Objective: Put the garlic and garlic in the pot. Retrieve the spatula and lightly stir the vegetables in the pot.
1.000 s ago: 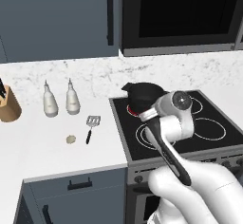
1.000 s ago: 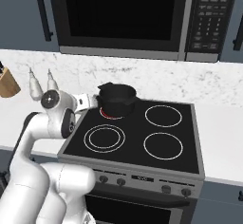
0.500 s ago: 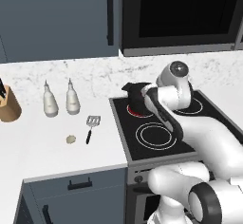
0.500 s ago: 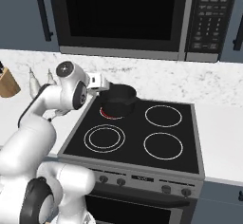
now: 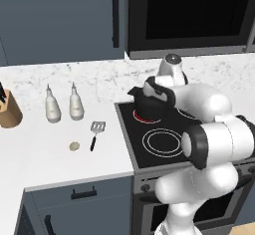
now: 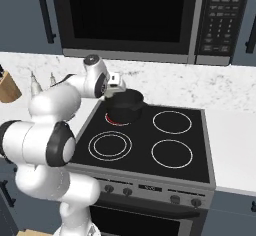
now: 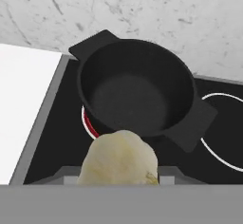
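My gripper (image 7: 118,178) is shut on one pale cream garlic (image 7: 118,157), held just above the near rim of the black pot (image 7: 136,89). The pot stands empty on the red-glowing rear left burner (image 5: 148,105) (image 6: 124,105). From the left base view, the hand (image 5: 155,90) hangs over the pot's right side. The other garlic (image 5: 74,146) lies on the white counter left of the stove. Beside it is the spatula (image 5: 94,132), with its slotted head pointing away and its black handle toward the front.
Two white bottles (image 5: 52,110) (image 5: 75,107) stand behind the spatula, and a wooden knife block (image 5: 9,112) is at the far left. The stovetop (image 6: 150,140) has three other unlit burners. A microwave (image 6: 125,20) hangs above.
The arm has swung up and back, from over the front burner to just above the pot, with the garlic still in the jaws.
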